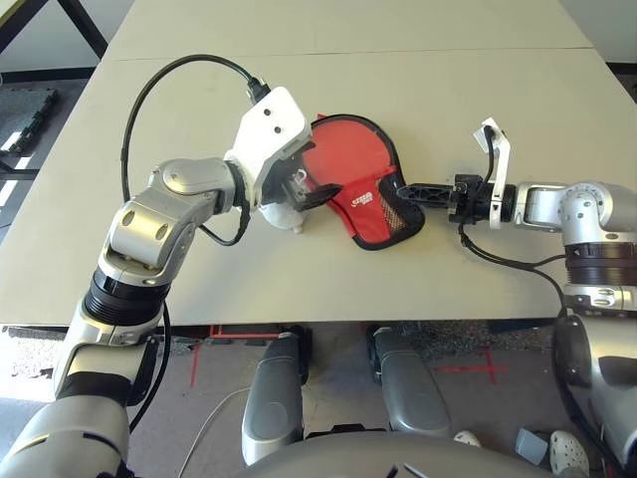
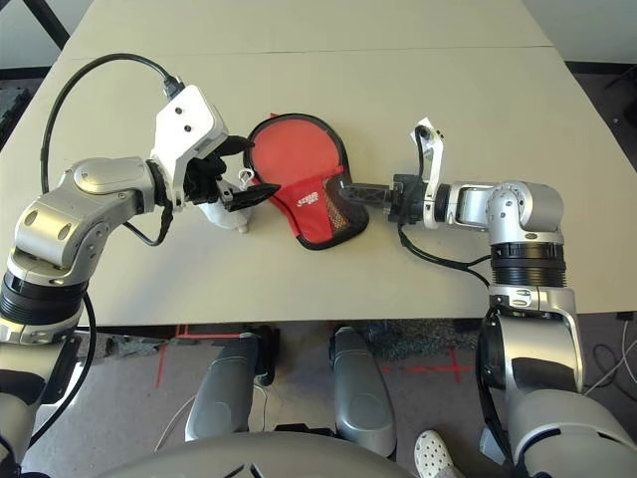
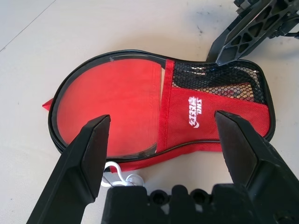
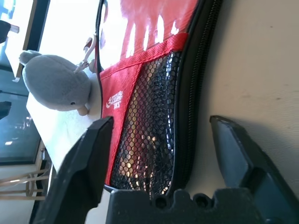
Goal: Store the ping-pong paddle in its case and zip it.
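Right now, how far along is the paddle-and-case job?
Done: the paddle already lies inside the case, its red face showing through the clear panel. In hand: the left gripper hovers open over the case, and the right gripper sits open at its mesh end. Left: zipping; I can't tell how far it's closed.

Far bench [image 1: 398,60]: we see bare surface beyond the case [image 1: 363,184], room to pass.
Case's left: our left hand [image 3: 161,140] and a small plush [image 2: 221,211] crowd this side.
Case's right: our right hand [image 4: 161,140] sits at the mesh end, fingers spread.
Near edge: we see open bench between both arms.
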Controlling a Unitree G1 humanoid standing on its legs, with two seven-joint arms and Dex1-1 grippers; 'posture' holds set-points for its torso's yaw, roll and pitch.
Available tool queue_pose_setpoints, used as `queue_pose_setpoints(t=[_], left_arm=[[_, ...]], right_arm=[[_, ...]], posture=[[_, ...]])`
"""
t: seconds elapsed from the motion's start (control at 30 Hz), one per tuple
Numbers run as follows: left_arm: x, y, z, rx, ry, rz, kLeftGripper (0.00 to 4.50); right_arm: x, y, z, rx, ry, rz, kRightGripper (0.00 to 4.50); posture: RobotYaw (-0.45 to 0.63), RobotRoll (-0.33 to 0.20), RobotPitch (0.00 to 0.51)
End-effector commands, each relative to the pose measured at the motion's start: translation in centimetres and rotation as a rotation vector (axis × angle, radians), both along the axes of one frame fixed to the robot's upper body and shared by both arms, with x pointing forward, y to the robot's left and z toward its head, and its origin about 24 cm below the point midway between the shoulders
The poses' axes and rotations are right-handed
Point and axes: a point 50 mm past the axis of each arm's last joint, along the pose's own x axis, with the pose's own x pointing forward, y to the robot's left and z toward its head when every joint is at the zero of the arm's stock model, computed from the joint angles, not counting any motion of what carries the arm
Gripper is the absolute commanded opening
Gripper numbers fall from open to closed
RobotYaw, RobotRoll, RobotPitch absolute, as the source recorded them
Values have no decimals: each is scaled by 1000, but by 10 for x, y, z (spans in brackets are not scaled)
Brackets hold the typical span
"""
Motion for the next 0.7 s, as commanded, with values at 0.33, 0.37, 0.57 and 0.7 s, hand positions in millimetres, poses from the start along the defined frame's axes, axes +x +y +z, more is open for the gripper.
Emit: queue_pose_setpoints(t=[0.33, 0.37, 0.57, 0.7], left_arm=[[-1, 2, -1, 10, 3, -3, 4500], [-1, 2, -1, 10, 3, -2, 4500], [0, 3, -1, 12, -1, 1, 4500], [1, 3, -3, 15, 0, 0, 4500]], right_arm=[[-7, -5, -13, -27, 96, 2, 27], [-8, -8, -12, -30, 95, -4, 27], [-17, -30, -5, -54, 98, -37, 27], [-29, -46, -1, -67, 105, -55, 27]], posture=[[109, 0, 245], [109, 0, 245], [92, 0, 245], [70, 0, 244]])
